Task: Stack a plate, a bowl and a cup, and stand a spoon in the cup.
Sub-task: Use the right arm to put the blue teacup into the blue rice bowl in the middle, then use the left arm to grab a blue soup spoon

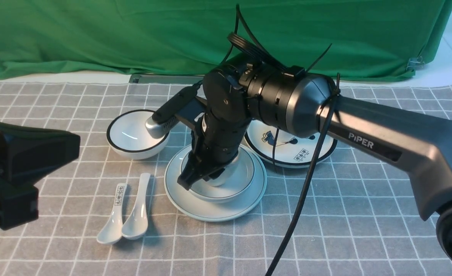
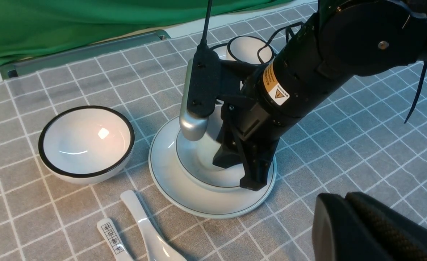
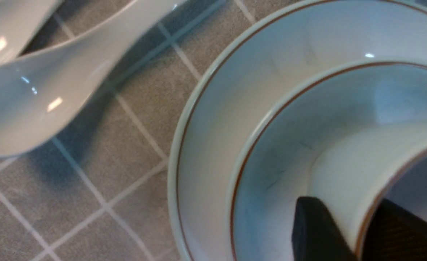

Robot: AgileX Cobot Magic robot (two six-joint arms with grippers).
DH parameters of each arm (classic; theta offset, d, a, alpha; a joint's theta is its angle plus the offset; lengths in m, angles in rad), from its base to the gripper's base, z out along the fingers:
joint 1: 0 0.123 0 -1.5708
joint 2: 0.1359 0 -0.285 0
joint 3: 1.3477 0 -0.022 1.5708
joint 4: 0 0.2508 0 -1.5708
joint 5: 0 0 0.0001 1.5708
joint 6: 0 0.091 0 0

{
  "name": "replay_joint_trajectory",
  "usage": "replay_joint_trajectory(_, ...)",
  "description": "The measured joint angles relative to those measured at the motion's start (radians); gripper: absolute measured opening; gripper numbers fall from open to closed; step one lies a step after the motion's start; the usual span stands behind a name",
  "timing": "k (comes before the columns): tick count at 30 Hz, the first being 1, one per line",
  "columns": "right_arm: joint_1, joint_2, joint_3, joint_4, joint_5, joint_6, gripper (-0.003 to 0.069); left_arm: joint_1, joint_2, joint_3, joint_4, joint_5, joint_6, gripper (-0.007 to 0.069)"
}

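Observation:
The plate lies on the checked cloth with the bowl on top of it. The cup stands inside the bowl, mostly hidden in the front view by my right gripper. In the right wrist view, the right gripper has one finger outside the cup's wall and one inside, standing slightly apart from it. The plain white spoon lies flat to the left of the plate. My left gripper hovers shut and empty at the far left, away from the stack.
A spoon with printed characters lies beside the plain one. A black-rimmed bowl sits behind and to the left of the stack. Behind and to the right is a cartoon plate. A black-rimmed cup stands further back. Green cloth hangs behind.

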Motion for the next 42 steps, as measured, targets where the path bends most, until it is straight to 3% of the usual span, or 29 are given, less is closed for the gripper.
replay_joint_trajectory(5,0.000,0.004,-0.004,0.000,0.006,0.000,0.0372,0.000,0.000,0.000,0.000,0.012,0.000,0.0011)
replay_joint_trajectory(14,0.000,-0.112,-0.071,-0.005,0.118,0.011,0.0455,0.000,0.011,0.000,0.001,0.017,0.000,0.0011)
replay_joint_trajectory(17,0.000,-0.213,-0.088,-0.032,0.205,0.011,0.0379,0.000,0.049,0.000,0.001,0.066,0.000,0.0011)
replay_joint_trajectory(21,0.000,-0.370,-0.065,-0.106,0.301,0.011,0.0128,0.000,0.175,0.000,0.000,0.133,-0.019,0.0012)
replay_joint_trajectory(24,0.000,-0.480,0.010,-0.121,0.301,0.013,0.0048,0.000,0.272,0.000,-0.001,0.122,-0.023,0.0012)
replay_joint_trajectory(30,0.000,-0.765,0.316,-0.125,0.285,0.064,0.0032,-0.008,0.444,-0.010,-0.022,0.125,-0.025,0.0012)
replay_joint_trajectory(36,0.000,-1.108,0.722,-0.123,0.087,0.109,0.0032,-0.092,0.648,-0.036,0.138,0.079,-0.224,0.0012)
replay_joint_trajectory(42,0.000,-1.280,0.863,-0.123,0.065,0.114,0.0032,-0.059,0.832,-0.147,0.223,0.060,-0.334,0.0029)
